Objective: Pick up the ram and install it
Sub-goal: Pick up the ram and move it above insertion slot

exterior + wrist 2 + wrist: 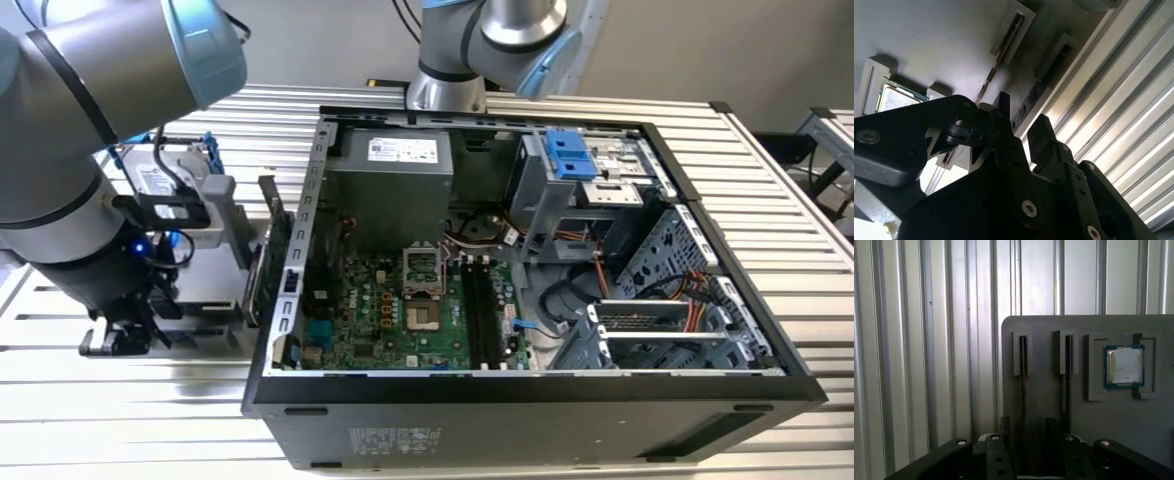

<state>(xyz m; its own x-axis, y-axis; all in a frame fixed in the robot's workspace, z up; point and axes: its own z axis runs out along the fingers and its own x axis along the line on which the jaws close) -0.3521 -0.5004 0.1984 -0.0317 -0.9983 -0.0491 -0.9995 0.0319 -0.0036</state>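
Reaching down at the exterior view's left, the arm (80, 180) holds its gripper (123, 340) low over a gray holder plate (200, 300). The plate lies on the slatted metal table (134, 430) just beside the open computer case (534, 395). In the first wrist view the plate carries two raised slot blocks side by side, each with a thin dark stick standing on edge in it. The ram (1023, 360) is the stick nearer the plate's edge, and the second stick (1066, 360) stands parallel to it in the next slot. Just beyond the second stick, a square processor chip (1124, 366) sits in its own shallow recess. The claw is spread open: its black fingers (1004, 435) stand either side of the ram's line with a clear gap between them, and I cannot tell whether either one touches the stick. The second wrist view shows the fingers parted in the same way, with the ram (1012, 32) running from its slot block toward them. Inside the case, near the exterior view's middle, the green motherboard (387, 320) lies flat with its long black slots (483, 310), well apart from the ram. At the far left of the exterior view, a silver drive in a blue frame (167, 170) stands behind the arm.
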